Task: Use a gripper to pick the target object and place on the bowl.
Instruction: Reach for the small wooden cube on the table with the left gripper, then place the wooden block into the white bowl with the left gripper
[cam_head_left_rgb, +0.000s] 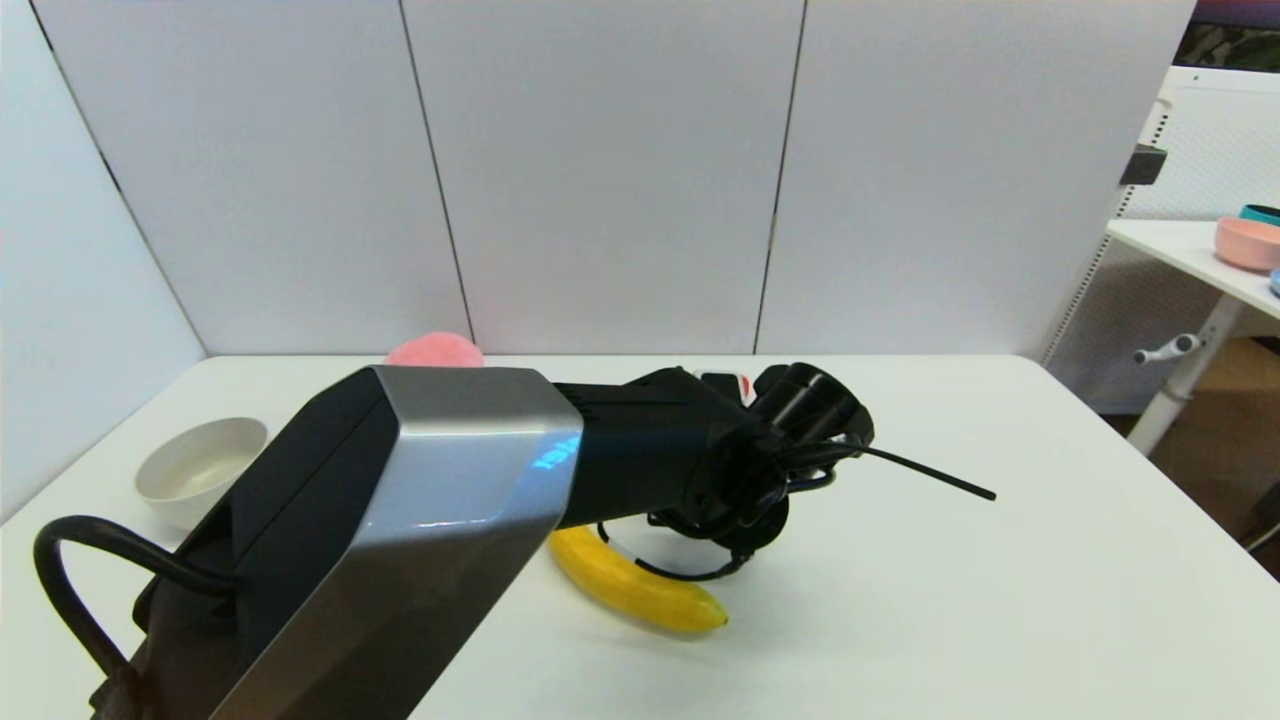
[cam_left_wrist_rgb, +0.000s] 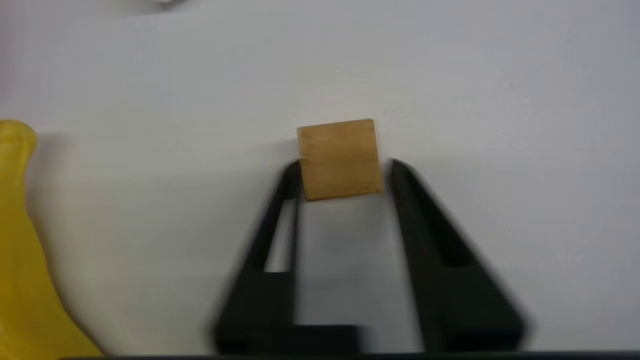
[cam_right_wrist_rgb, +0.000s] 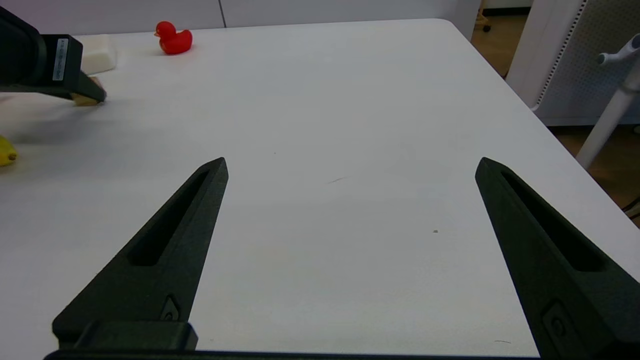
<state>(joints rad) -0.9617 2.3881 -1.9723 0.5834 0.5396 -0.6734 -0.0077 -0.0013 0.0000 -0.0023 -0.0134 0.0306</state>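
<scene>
One small tan wooden cube (cam_left_wrist_rgb: 340, 159) sits pinched between the left hand (cam_left_wrist_rgb: 342, 170) fingers.

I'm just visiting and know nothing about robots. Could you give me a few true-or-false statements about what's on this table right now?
1. The wooden cube sits between the left gripper's jaws. True.
2. The cube already lies in the bowl. False: it is on the table.
3. The right gripper holds a banana. False: its jaws are wide open and empty.
4. A red duck stands on the table. True.
</scene>
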